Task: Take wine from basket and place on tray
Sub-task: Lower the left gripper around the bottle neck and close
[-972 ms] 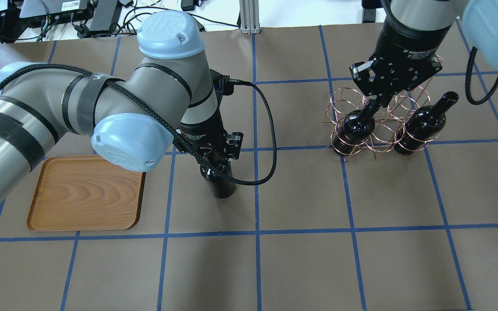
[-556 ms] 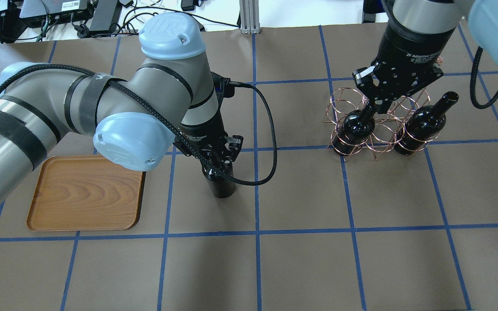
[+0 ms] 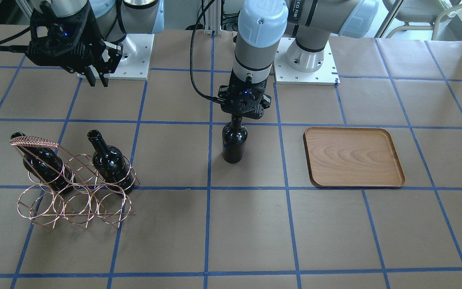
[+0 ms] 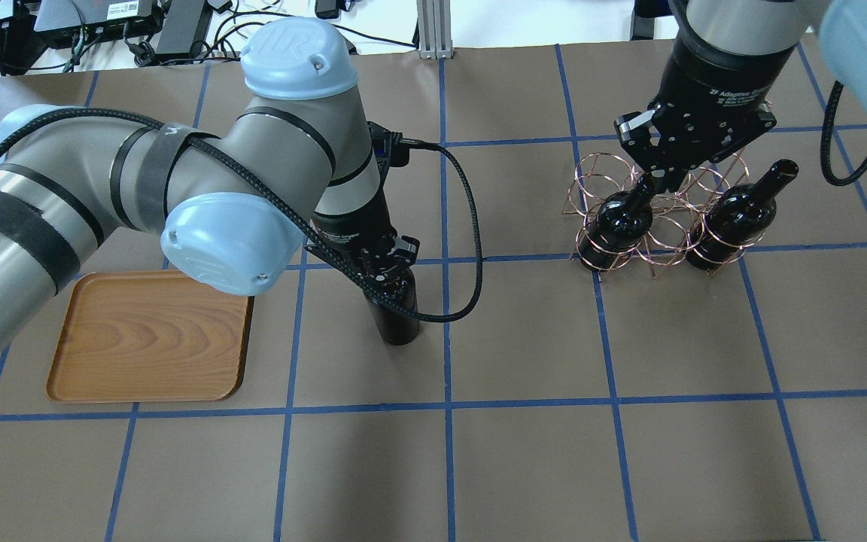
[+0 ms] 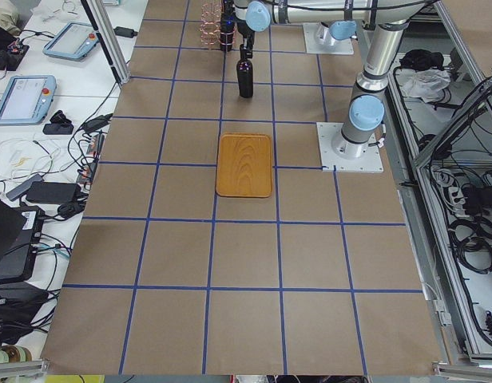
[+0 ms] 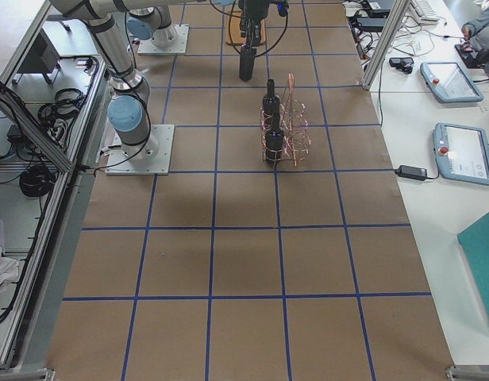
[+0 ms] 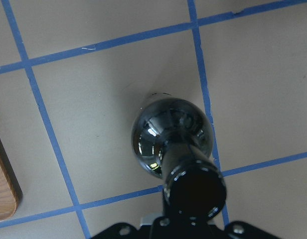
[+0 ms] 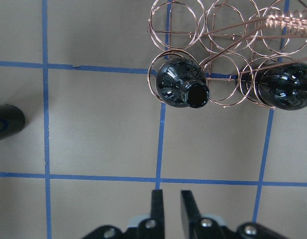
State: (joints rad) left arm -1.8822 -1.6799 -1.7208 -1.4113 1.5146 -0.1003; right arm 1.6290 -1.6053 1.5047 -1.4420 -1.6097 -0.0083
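My left gripper is shut beside the neck of a black wine bottle that stands upright near the table's middle. I cannot tell whether its base touches the paper. The wooden tray lies bare a short way toward my left. The copper wire basket holds two more bottles. My right gripper hangs high above the basket, open by a narrow gap and holding nothing. In the right wrist view its fingers point at bare paper beside the basket.
Brown paper with a blue tape grid covers the table. The arms' white base plates sit at the robot's edge. A black cable loops off the left wrist beside the standing bottle. Screens and cables lie on side tables beyond the table ends.
The bottle by my left gripper has shifted slightly toward the basket side. My right gripper has drawn up and back a little from the basket's bottles.
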